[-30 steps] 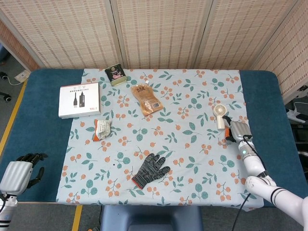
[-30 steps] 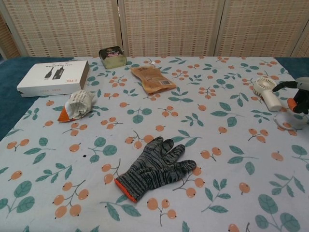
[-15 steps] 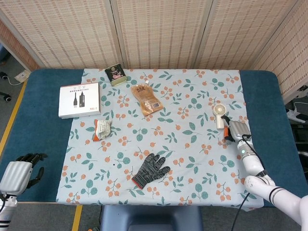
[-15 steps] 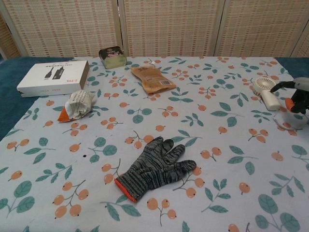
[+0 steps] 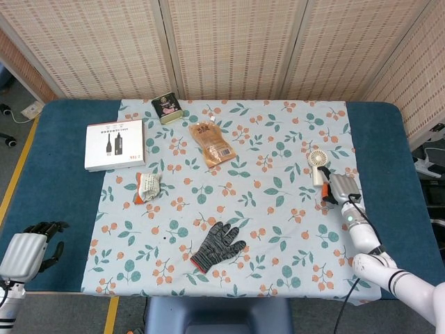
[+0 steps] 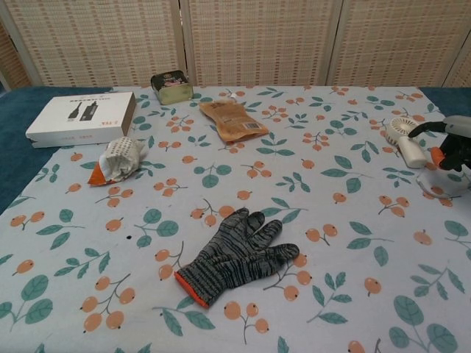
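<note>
My right hand [image 5: 338, 188] rests at the right side of the floral tablecloth [image 5: 278, 209], just below a small white handheld fan [image 5: 318, 164]. In the chest view the right hand [image 6: 452, 145] stretches a dark finger toward the handle of the fan [image 6: 403, 138], and no gap shows between them. It holds something orange. My left hand [image 5: 28, 247] hovers at the near left corner over the blue table [image 5: 62, 209], off the cloth, with its fingers apart and nothing in them. The chest view does not show the left hand.
A grey knit glove [image 5: 217, 245] [image 6: 235, 254] lies near the front middle. A crumpled white and orange wrapper [image 5: 147, 186], a white box [image 5: 115, 144], a small tin [image 5: 167, 108] and an orange snack pouch [image 5: 212, 142] lie at the left and back.
My right hand has crept slightly up toward the fan's handle. Nothing else has moved.
</note>
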You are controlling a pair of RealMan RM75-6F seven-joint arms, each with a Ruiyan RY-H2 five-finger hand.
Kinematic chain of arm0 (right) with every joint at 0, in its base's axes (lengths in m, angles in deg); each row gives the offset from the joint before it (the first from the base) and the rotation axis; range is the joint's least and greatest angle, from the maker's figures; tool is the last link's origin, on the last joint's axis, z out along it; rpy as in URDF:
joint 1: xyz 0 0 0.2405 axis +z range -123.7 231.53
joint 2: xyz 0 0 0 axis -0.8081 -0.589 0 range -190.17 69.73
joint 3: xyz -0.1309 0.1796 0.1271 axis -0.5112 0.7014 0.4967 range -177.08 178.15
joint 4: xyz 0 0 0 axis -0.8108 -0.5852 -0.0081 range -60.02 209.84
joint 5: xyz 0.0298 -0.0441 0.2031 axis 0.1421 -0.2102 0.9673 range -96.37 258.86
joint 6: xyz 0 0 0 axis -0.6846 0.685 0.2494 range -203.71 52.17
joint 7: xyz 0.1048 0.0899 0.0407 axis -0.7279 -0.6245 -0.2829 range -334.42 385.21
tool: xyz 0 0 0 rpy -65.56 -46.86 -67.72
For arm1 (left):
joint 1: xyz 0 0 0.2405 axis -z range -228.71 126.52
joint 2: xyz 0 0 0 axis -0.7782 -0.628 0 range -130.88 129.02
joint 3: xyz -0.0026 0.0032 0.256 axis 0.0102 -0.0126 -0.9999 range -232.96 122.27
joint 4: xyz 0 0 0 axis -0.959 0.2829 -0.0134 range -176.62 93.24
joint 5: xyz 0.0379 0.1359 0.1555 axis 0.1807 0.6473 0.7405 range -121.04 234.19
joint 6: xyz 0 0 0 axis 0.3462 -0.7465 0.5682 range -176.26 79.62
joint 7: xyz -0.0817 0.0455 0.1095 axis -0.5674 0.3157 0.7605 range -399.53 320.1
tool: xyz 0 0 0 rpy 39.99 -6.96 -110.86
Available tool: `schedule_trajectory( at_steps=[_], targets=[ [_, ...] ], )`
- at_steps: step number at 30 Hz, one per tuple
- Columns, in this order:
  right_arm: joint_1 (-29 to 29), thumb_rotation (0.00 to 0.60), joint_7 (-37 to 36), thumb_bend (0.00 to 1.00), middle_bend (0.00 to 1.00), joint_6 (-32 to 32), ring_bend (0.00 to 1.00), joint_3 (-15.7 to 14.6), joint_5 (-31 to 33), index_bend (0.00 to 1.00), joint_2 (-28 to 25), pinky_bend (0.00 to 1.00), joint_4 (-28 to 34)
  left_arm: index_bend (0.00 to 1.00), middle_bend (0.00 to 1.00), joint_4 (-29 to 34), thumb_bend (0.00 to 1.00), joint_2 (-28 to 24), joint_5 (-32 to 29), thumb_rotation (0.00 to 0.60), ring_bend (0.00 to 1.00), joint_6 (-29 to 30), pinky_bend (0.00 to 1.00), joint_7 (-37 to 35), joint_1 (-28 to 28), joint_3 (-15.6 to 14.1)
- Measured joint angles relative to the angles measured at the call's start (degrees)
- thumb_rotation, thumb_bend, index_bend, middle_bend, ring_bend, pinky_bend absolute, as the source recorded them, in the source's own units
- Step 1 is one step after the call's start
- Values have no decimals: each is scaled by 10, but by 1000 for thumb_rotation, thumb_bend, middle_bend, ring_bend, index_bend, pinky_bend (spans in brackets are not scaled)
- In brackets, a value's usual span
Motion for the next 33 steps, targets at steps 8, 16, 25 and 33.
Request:
schedule_trajectory(
  at_steps=[8, 16, 25, 33],
  targets=[
    [1, 600, 2, 692, 842, -1, 666, 1, 2, 131, 4, 726, -7, 333, 390, 0, 490, 0, 0, 600, 331, 1, 461, -1, 0, 0],
    [-1, 600, 3, 692, 842, 3, 666, 0, 4, 131, 8, 727, -18, 332, 390, 0, 490, 0, 0, 600, 331, 1, 461, 0, 0, 1],
    [-2, 600, 0, 692, 842, 8, 666, 0, 5, 131, 13, 727, -30, 332, 390, 0, 490, 0, 0, 600, 331, 1, 461, 0, 0, 1],
    [-3, 600, -4, 692, 842, 11, 666, 0, 2, 131, 17, 727, -39, 332, 390, 0, 490, 0, 0, 600, 331, 2, 461, -1, -1, 0]
  ],
)
